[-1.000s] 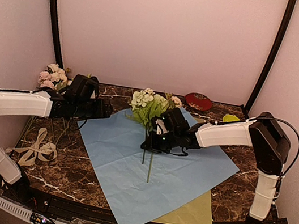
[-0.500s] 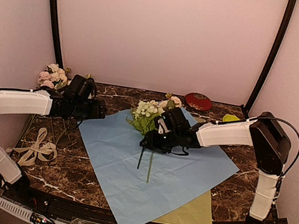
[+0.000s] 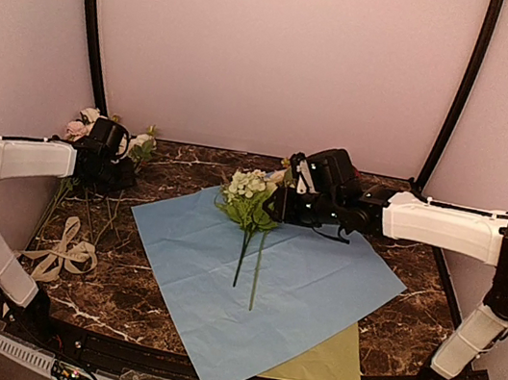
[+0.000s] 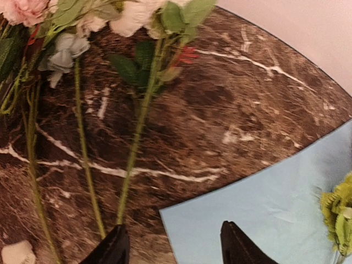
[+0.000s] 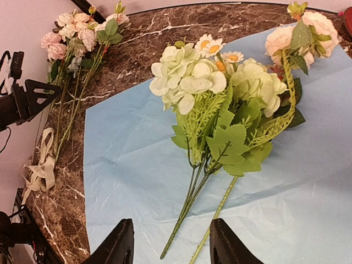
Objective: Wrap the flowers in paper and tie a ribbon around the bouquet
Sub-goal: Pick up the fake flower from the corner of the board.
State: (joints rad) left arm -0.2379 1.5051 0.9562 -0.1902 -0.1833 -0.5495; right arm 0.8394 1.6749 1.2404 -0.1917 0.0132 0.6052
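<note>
Right gripper (image 5: pixel 171 221) is hovering open over the green-white flowers (image 3: pixel 250 192) lying mid-frame on the paper (image 3: pixel 317 279), left gripper (image 4: pixel 171 226) is sitting open, apparently empty, by the pink roses (image 3: pixel 77 128) upper left: light, floppy heads, so I'm favouring pinching the thin stems (image 3: pixel 242 258) low.

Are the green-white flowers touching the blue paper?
Touching. The right wrist view shows the flowers lying flat on the paper, stems and leaves resting directly on it.
</note>
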